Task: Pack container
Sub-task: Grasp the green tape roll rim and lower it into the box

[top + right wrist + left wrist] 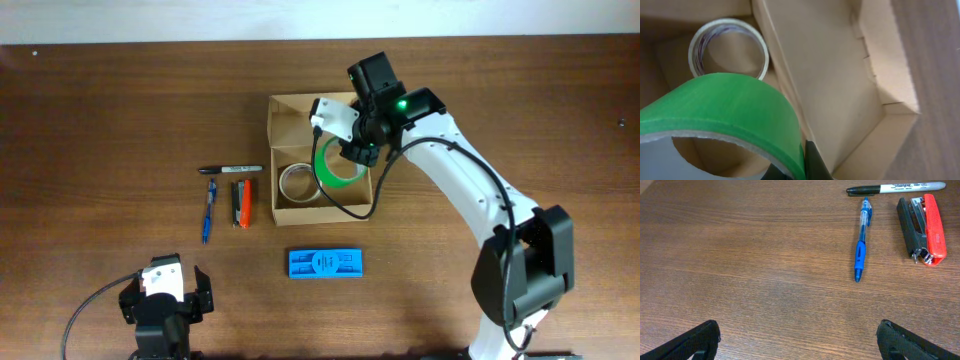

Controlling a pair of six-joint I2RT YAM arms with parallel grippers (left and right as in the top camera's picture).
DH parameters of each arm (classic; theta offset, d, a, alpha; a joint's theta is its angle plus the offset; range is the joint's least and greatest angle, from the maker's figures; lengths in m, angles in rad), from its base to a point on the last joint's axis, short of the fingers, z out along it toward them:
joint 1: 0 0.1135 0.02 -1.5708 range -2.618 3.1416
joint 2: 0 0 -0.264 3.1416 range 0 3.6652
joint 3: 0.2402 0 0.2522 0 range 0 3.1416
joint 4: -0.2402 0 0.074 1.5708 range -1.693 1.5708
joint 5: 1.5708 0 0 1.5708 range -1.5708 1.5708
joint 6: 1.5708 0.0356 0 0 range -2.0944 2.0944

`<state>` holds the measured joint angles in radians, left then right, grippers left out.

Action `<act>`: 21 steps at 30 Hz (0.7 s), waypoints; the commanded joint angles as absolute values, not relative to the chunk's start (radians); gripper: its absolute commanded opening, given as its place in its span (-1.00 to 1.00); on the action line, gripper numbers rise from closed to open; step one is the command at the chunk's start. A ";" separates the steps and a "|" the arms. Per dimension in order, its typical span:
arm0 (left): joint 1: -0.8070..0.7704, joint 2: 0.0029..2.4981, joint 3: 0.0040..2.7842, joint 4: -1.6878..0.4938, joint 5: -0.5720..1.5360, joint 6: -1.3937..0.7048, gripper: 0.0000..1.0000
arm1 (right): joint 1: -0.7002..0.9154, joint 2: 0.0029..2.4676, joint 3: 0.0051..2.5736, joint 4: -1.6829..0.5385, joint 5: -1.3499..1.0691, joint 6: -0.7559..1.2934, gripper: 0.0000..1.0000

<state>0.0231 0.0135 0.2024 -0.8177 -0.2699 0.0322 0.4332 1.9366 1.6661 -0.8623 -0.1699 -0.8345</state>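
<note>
Near the table's robot-side left corner, the left gripper (797, 341) hovers with its jaws spread wide, holding nothing. Beyond it lie a black Sharpie marker (896, 188), a blue pen (861, 241) and a red-and-black stapler (923, 228), all 3 outside the container. Toward the table's middle sits the open cardboard box (295, 118), with 1 pale tape roll (728, 49) flat on its floor and a blue packet (325, 263) just outside it, on the robot's side.

The likely trouble is the green tape roll (730, 106). Let go on edge, it could roll, lean on the pale roll or catch the box's right wall, and stand too tall for the lid.

The right gripper (350, 152) is pinched narrow on that green roll's band, carrying it tilted above the box's right half.
</note>
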 commanded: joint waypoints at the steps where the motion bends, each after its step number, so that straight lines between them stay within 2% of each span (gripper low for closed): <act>1: 0.028 0.006 0.194 -0.815 -0.277 0.019 0.99 | 0.464 1.945 1.694 -0.872 -0.156 -0.847 -0.93; 9: 0.028 0.006 0.194 -0.815 -0.277 0.019 0.99 | 0.522 1.985 1.694 -0.895 -0.066 -0.876 -0.93; 21: 0.028 0.006 0.194 -0.815 -0.277 0.019 0.99 | 0.525 2.004 1.694 -0.898 -0.010 -0.883 -0.93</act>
